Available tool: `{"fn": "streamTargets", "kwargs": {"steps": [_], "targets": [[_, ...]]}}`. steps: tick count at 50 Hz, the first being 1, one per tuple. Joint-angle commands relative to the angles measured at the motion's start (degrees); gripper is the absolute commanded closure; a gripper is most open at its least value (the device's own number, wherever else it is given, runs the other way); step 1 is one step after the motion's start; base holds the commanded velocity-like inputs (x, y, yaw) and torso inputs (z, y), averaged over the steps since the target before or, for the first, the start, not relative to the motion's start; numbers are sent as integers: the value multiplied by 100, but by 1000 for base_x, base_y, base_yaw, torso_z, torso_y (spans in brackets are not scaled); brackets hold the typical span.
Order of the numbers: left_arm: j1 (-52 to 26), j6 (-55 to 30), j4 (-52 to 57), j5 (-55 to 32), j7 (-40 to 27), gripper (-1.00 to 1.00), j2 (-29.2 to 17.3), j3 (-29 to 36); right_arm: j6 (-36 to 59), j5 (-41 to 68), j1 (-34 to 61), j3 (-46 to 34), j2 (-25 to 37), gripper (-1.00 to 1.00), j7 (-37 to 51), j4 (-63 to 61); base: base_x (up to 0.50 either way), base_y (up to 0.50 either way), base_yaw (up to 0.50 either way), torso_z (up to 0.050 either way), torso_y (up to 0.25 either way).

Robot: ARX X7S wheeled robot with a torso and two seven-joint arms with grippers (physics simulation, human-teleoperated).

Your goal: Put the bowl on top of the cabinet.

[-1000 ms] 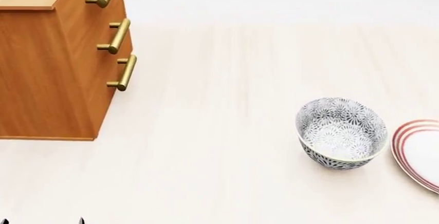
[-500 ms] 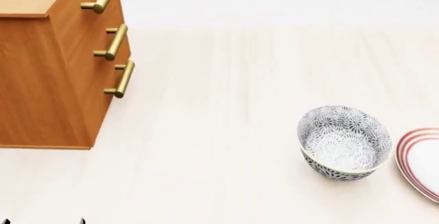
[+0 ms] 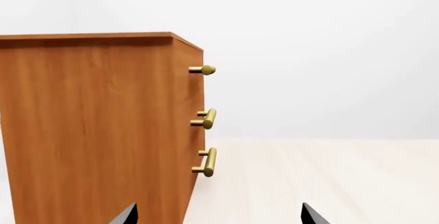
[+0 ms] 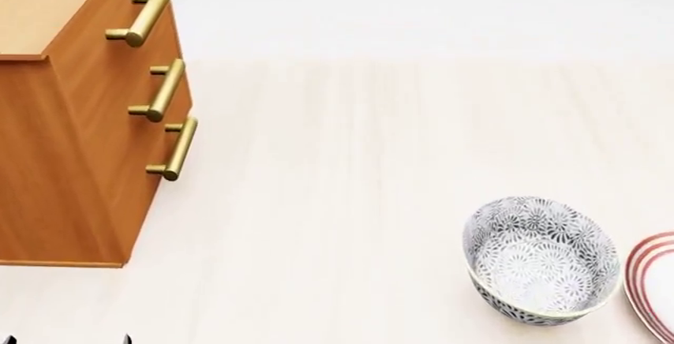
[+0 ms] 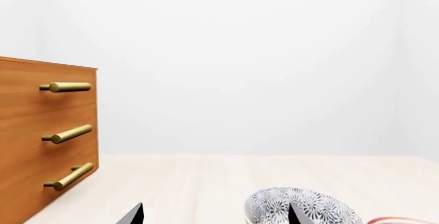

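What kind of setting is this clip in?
Probably a bare simulated room rather than a furnished home: a wooden cabinet, a patterned bowl and a red-ringed plate sit on a pale wood-grain surface against blank white walls.

Patterned bowl (image 4: 541, 259) upright on floor, well apart from cabinet (image 4: 74, 123).

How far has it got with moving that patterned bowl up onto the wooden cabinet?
Nothing is done yet. The bowl sits on the floor beside the red-ringed plate, well away from the cabinet. Both hands are open and empty, the right hand pointing toward the bowl. Grasping, lifting and placing remain.
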Motion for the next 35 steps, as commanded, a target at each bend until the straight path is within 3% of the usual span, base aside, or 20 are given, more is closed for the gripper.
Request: {"fn": "streamTargets", "kwargs": {"steps": [1,35], "targets": [[-4,18,-6,1,-42,-100,-32,37,-2,26,16,-24,32,-100,29,10,195,0,0,0,0],[-39,6,1,-57,-147,-100,-122,115,-20,25,56,-104,105,-100,130,21,231,0,0,0,0]]}}
